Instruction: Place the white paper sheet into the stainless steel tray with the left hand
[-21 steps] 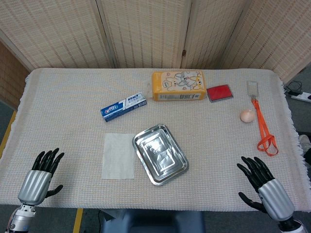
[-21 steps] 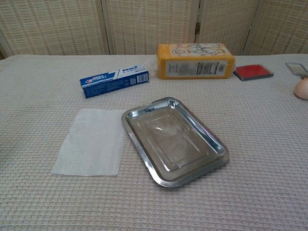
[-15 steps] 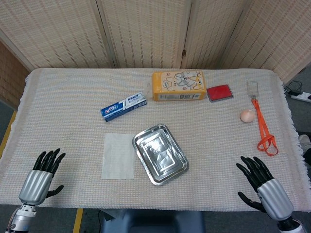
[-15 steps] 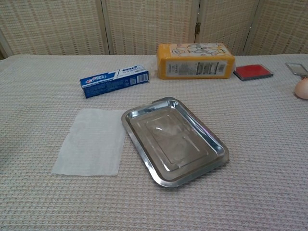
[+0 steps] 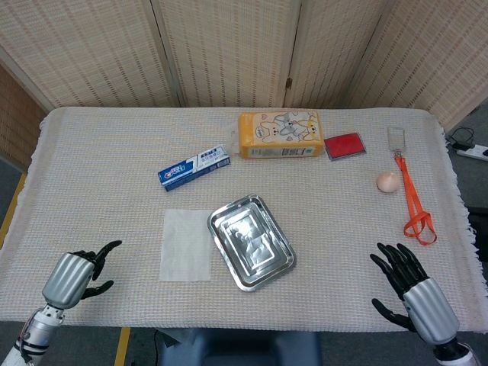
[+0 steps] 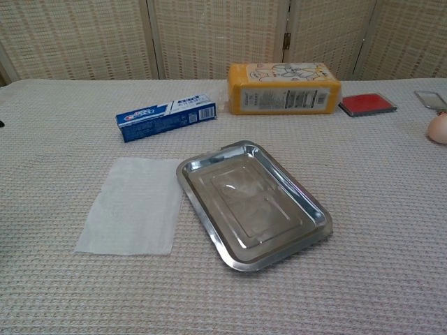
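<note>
From the head view I see my left hand [image 5: 75,276] low at the table's near left corner, empty, fingers half curled and turned toward the paper [image 5: 186,245]. The paper lies flat on the cloth [image 5: 99,168], just beside the tray [image 5: 251,242] on its left, apart from my hand. My right hand [image 5: 412,290] sits at the near right, fingers splayed, holding nothing. In the chest view neither hand shows clearly; the paper [image 6: 133,204] lies flat, its edge next to the tray's [image 6: 251,203] rim. Behind stand a toothpaste box [image 6: 166,118] and a yellow box [image 6: 283,88].
</note>
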Controlling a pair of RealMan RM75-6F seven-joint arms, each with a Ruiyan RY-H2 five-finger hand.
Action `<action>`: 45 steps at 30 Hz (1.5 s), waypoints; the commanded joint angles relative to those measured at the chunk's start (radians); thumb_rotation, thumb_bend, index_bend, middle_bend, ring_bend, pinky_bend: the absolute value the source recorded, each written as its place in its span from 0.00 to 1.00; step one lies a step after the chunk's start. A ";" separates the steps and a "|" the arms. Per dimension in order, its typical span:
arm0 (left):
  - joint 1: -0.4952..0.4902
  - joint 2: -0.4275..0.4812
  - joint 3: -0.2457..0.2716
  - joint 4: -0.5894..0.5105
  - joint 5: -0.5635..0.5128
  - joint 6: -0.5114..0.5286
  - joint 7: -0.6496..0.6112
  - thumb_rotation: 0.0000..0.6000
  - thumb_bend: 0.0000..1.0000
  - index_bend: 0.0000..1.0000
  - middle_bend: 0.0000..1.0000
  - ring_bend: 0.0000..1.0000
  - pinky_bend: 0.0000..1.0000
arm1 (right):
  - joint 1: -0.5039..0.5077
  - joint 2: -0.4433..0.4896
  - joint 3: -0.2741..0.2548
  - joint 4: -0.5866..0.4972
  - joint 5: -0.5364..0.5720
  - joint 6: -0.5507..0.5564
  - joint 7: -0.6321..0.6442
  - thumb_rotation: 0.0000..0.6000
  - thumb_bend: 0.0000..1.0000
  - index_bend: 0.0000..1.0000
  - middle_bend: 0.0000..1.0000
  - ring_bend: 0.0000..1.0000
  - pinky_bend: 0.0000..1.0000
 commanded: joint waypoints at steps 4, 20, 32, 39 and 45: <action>-0.091 -0.035 0.002 0.035 -0.024 -0.130 -0.140 1.00 0.17 0.38 1.00 1.00 1.00 | 0.006 -0.002 0.009 -0.002 0.020 -0.011 0.002 1.00 0.32 0.00 0.00 0.00 0.00; -0.167 -0.227 -0.007 0.075 -0.072 -0.251 0.005 1.00 0.17 0.38 1.00 1.00 1.00 | -0.006 0.018 0.049 -0.013 0.057 0.057 0.042 1.00 0.32 0.00 0.00 0.00 0.00; -0.221 -0.317 -0.006 0.053 -0.119 -0.355 0.143 1.00 0.17 0.38 1.00 1.00 1.00 | -0.014 0.038 0.055 -0.005 0.065 0.085 0.093 1.00 0.32 0.00 0.00 0.00 0.00; -0.232 -0.346 -0.009 0.083 -0.139 -0.364 0.179 1.00 0.18 0.38 1.00 1.00 1.00 | -0.016 0.039 0.055 -0.003 0.063 0.087 0.097 1.00 0.32 0.00 0.00 0.00 0.00; -0.239 -0.363 0.005 0.117 -0.134 -0.365 0.220 1.00 0.23 0.37 1.00 1.00 1.00 | -0.017 0.037 0.059 -0.003 0.065 0.088 0.097 1.00 0.32 0.00 0.00 0.00 0.00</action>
